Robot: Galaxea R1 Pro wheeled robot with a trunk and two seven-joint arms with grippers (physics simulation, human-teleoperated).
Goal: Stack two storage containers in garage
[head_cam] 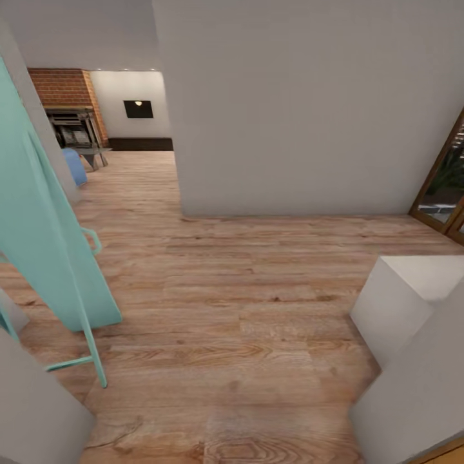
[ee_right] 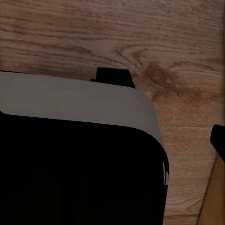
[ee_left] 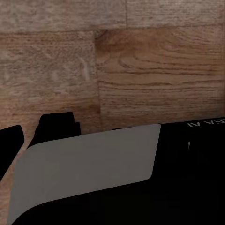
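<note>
A stretch of light wood-plank floor [head_cam: 245, 322] is seen ahead, with a white wall [head_cam: 309, 103] blocking the middle and an opening at the far left. Through that opening the living room is glimpsed: a brick fireplace [head_cam: 64, 87], a black TV [head_cam: 138, 109] and a low dark cabinet [head_cam: 140, 144]. The orange-red bins cannot be made out from here; they are judged to lie further inside that room.

A turquoise panel [head_cam: 45, 245] stands close on the near left, and a white block [head_cam: 403, 303] on the near right. Either could be clipped if the base is turned too tightly toward the opening.

The state of the jaws cannot be told; dark robot bodywork above the planks is what the wrist views give.
</note>
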